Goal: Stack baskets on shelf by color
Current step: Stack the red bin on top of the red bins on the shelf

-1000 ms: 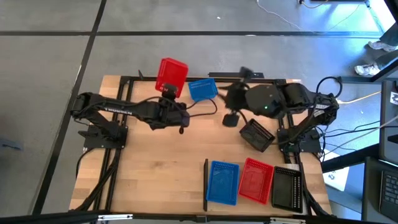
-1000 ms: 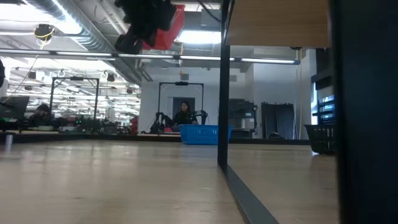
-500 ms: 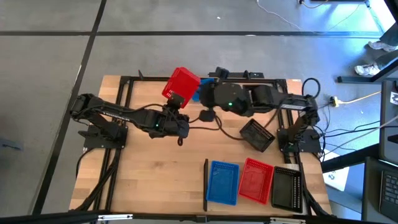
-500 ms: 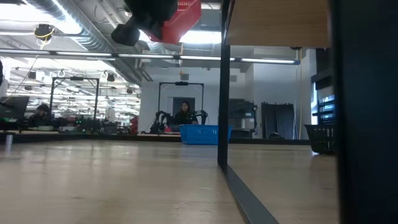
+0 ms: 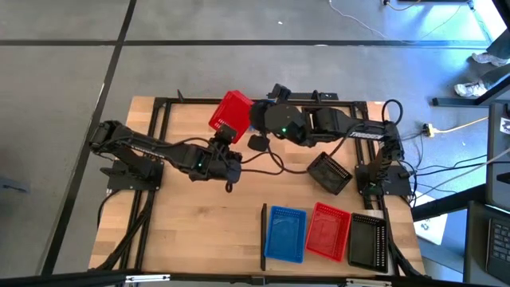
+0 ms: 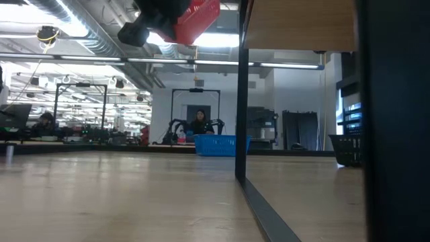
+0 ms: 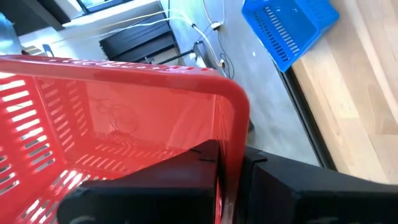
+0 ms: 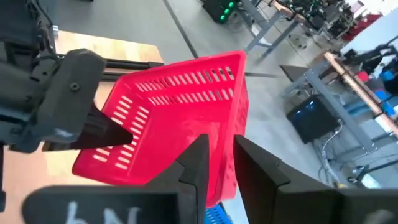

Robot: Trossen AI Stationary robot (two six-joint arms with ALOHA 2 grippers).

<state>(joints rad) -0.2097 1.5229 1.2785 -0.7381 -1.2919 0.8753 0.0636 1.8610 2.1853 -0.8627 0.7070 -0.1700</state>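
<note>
A red basket (image 5: 233,112) hangs high over the table's far middle, with my left gripper (image 5: 225,131) shut on it; the low view shows the red basket (image 6: 199,16) at the picture's top. My right gripper (image 8: 219,149) has come in from the right and is open, its fingers on either side of the basket's far wall (image 8: 219,118); I cannot tell whether they touch it. A blue basket (image 7: 289,25) rests flat on the table's far edge. On the shelf (image 5: 275,267) at the near right lie a blue (image 5: 285,233), a red (image 5: 327,231) and a black basket (image 5: 368,239). My left gripper pinches one side wall of the red basket just below its rim (image 7: 229,134), near a corner, one finger inside the basket and one outside. The fingers come from the table's near left, almost level. The basket is lifted clear of the table and tilted.
Another black basket (image 5: 329,173) lies askew on the table beside the right arm's base. A thin black bar (image 5: 264,237) edges the shelf's left side. Black frame rails run along the table's far edge (image 5: 191,100). Bare wood lies at the near left (image 5: 199,231).
My left gripper has swung toward the table's right with the red basket and rolled, so the basket has turned about and stands more on its corner. My right gripper has come down and toward the table's left, up to the red basket.
</note>
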